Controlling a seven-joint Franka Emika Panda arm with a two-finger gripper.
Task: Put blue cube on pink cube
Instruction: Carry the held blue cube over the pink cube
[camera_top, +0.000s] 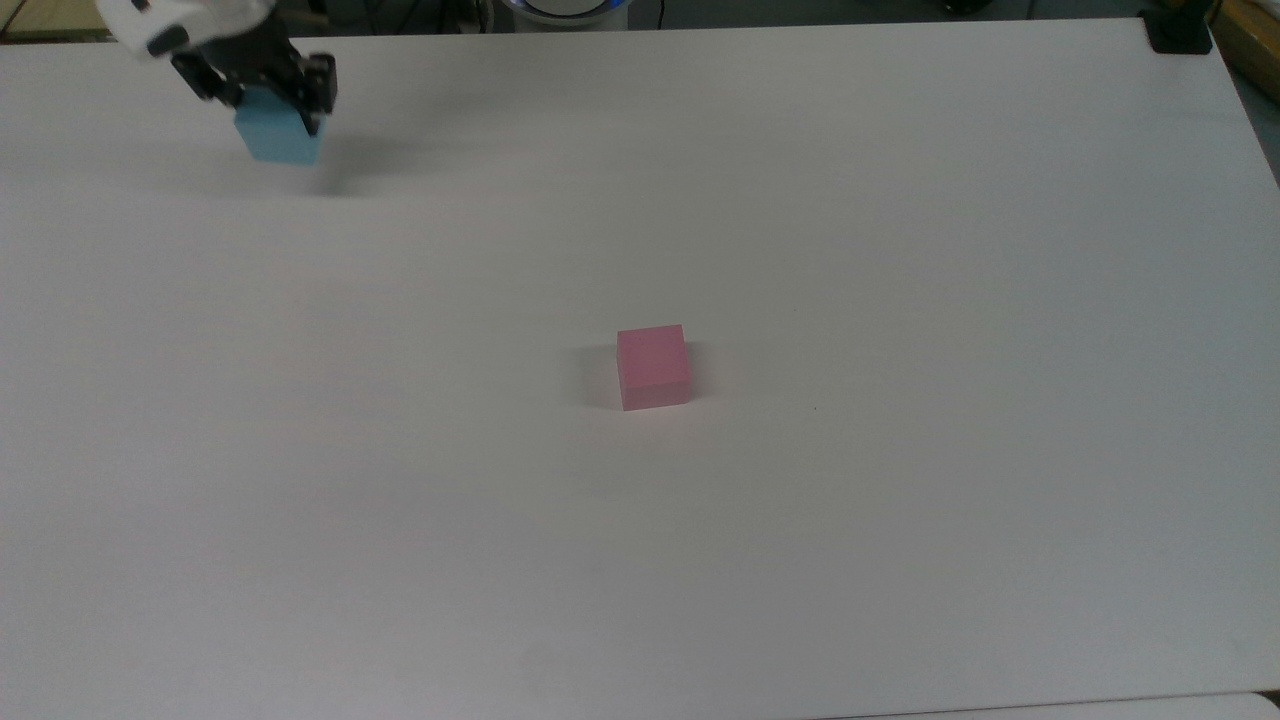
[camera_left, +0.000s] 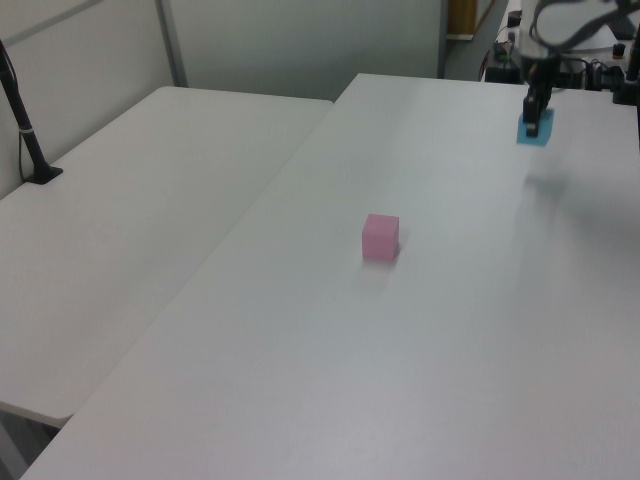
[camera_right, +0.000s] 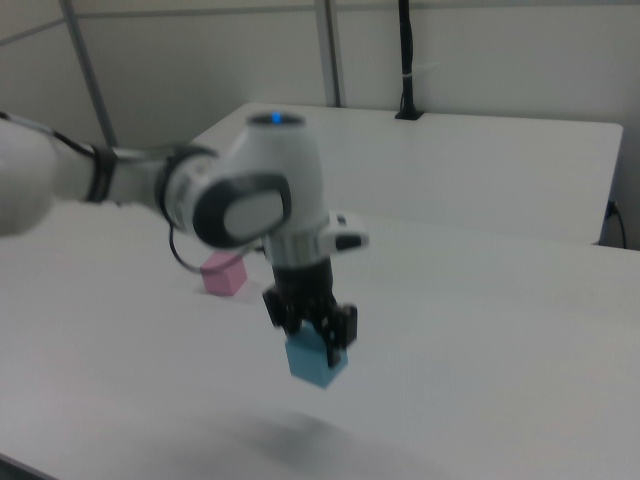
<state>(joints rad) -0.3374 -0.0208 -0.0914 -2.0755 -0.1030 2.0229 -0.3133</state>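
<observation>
The black two-finger pincer (camera_top: 268, 92) of the white robot arm (camera_right: 250, 205) is clamped on the small sky-blue matte cube (camera_top: 276, 137), one finger on each of two opposite sides, gripping its upper part. The blue cube hangs clear of the broad white surface (camera_top: 800, 550): in the right view it (camera_right: 316, 361) floats above a soft shadow, and in the left view it (camera_left: 535, 130) sits well above its own dim shadow on the surface, with the pincer (camera_left: 536, 108) pointing straight down onto it.

The small pale pink matte cube (camera_top: 653, 366) rests flat on the surface near its middle, upright, nothing touching it. Taking this pink cube as the landmark, the held blue cube is well apart from it, far toward the top view's upper left. In the left view the pink cube (camera_left: 380, 237) stands alone, with the blue cube far to the left view's upper right of it. In the right view the pink cube (camera_right: 224, 273) lies behind the arm, to the right view's upper left of the blue one.
</observation>
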